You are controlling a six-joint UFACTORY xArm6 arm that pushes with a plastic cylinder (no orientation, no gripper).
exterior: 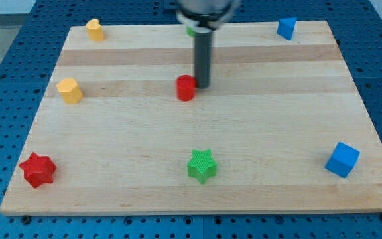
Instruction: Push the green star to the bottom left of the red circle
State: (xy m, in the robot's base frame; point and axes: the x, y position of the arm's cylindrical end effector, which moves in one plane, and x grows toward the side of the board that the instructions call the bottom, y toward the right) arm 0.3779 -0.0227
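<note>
Approach step, by my reading: my tip (pixel 202 86) rests just right of the red circle (pixel 186 87) — no gripper, only a bare rod. Green star (pixel 202 165) sits untouched, well below. Next, the tip should circle beneath the star's right side and push up-left.

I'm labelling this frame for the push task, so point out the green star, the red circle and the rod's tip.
green star (pixel 202 165): camera view, middle of its top face.
red circle (pixel 186 87): camera view, centre of its visible body.
my tip (pixel 202 86): camera view, rod's very end, beside the red circle's right.
</note>
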